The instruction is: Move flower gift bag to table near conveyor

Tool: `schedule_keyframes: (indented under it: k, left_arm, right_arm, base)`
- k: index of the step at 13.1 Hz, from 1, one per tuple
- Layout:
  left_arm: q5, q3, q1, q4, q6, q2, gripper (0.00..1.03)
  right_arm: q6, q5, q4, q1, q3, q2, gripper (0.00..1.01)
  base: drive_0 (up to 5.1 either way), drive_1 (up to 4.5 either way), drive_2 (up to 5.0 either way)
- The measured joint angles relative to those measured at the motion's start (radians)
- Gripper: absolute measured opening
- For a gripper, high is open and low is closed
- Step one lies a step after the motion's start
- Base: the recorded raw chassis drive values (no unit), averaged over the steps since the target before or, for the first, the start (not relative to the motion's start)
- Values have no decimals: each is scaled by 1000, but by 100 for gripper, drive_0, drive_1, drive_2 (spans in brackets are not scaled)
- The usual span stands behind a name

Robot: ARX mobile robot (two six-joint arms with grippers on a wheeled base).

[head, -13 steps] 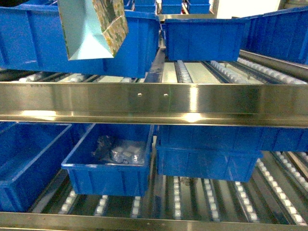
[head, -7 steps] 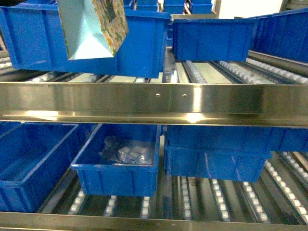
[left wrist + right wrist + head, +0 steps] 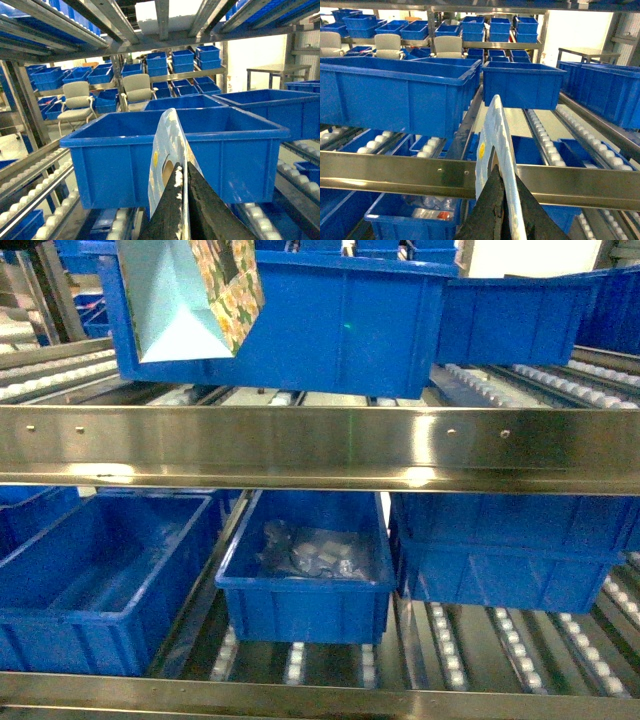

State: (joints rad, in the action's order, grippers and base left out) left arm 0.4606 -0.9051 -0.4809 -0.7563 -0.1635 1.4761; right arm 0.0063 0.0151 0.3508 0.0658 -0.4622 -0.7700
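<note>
The flower gift bag (image 3: 190,300) hangs high at the upper left of the head view, in front of a large blue bin (image 3: 300,325) on the conveyor (image 3: 320,445). In each wrist view the dark jaws are closed on a thin pale edge of the bag (image 3: 167,155) (image 3: 497,150), so both arms seem to hold it: the left gripper (image 3: 181,200) and the right gripper (image 3: 501,200).

To carry it well, I think both arms should move together and keep the bag level, so the paper does not tear or twist.

The tabletop is visible in the background of both wrist views. The steel rail and the blue bins stand close in front, and a lower bin (image 3: 305,580) holds small packets; the bag could catch on them.
</note>
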Motion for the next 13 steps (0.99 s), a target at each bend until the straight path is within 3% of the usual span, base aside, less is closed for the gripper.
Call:
schedule_keyframes:
  k: [6, 13]
  left_arm:
    - [0, 0, 0, 7, -1, 0, 2]
    - [0, 0, -1, 6, -2, 0, 2]
  right_arm:
    - [0, 0, -5, 0, 0, 0, 2]
    - [0, 0, -4, 0, 1, 0, 2]
  base:
    - [-446, 73, 403]
    - [-491, 235, 260]
